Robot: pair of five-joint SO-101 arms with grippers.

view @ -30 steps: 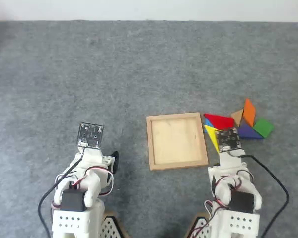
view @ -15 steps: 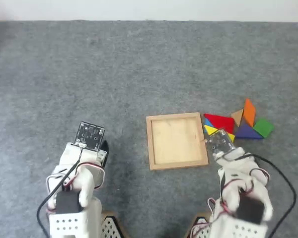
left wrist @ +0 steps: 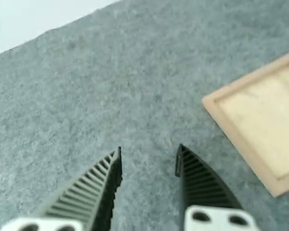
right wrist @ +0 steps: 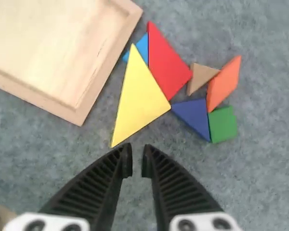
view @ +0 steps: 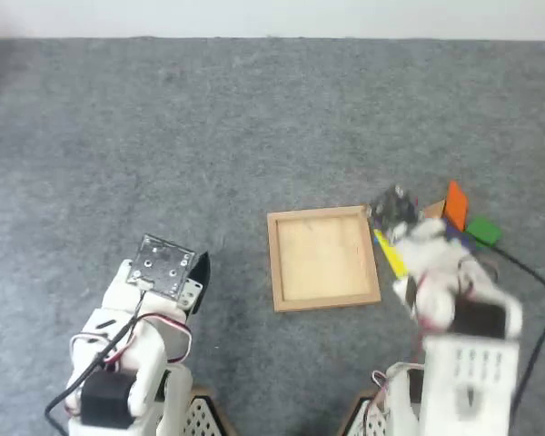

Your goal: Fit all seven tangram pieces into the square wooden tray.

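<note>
The square wooden tray [view: 278, 263] lies empty at the table's middle, also in the left wrist view [left wrist: 241, 144] and the right wrist view [right wrist: 102, 72]. Beside its right edge lies a cluster of pieces: yellow triangle [right wrist: 139, 98], red triangle [right wrist: 164, 62], light blue piece [right wrist: 139, 47], tan triangle [right wrist: 200, 77], orange parallelogram [right wrist: 223, 83], dark blue triangle [right wrist: 195, 115], green square [right wrist: 222, 123]. My right gripper [right wrist: 136, 163] hangs above the carpet just short of the yellow triangle's tip, slightly open and holding nothing. My left gripper [left wrist: 149, 156] is open over bare carpet left of the tray.
Grey carpet covers the whole table. The right arm [view: 431, 272] rises over the piece cluster and hides part of it from above. The orange parallelogram [view: 454, 203] and green square [view: 482, 230] peek out beyond it. Wide bare carpet lies behind and left of the tray.
The right arm has risen and swung forward over the pieces, now covering most of them from above. The left arm shifted slightly back and turned a little.
</note>
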